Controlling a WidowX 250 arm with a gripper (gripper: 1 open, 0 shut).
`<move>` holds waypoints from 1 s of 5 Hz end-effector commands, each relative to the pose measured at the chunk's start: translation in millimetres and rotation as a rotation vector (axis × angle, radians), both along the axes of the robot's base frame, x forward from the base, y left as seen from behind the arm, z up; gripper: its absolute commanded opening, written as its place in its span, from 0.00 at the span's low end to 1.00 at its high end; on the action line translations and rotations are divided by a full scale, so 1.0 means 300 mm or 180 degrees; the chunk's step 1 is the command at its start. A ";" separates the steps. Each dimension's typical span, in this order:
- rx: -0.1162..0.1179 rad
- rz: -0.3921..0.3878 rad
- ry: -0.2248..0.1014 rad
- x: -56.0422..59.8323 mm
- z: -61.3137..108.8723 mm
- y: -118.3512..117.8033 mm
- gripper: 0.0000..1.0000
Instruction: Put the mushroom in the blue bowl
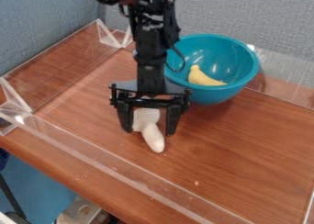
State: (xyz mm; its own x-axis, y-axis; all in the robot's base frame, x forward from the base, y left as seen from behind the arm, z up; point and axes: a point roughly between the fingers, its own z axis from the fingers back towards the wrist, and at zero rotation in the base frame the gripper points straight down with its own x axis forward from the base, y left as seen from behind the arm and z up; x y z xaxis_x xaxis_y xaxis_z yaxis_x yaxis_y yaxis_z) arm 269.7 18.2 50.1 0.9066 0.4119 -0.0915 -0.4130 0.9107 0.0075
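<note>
The cream-white mushroom (151, 134) lies on its side on the wooden table, its stem pointing toward the front. My gripper (149, 122) points straight down over its cap end, open, with one finger on each side of the mushroom and close to the table. The cap is mostly hidden behind the fingers. The blue bowl (229, 76) stands at the back right, behind and to the right of the gripper.
A yellow curved piece (208, 78) lies inside the bowl. Clear plastic walls (73, 150) fence the wooden table (245, 154) on all sides, with a low rail along the front edge. A blue-grey backdrop rises behind.
</note>
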 end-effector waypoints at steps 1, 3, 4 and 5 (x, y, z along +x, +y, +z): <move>0.0022 0.0135 -0.0121 0.016 0.007 0.021 1.00; 0.0058 0.0196 -0.0174 0.025 -0.020 0.027 0.00; 0.0064 0.0165 -0.0244 0.023 -0.024 0.027 1.00; 0.0078 0.0136 -0.0326 0.026 -0.020 0.031 0.00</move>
State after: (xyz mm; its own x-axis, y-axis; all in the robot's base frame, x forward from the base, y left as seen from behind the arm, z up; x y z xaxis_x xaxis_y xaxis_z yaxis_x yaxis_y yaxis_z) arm 273.6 21.0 32.0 0.9004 0.4338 -0.0325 -0.4340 0.9009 0.0008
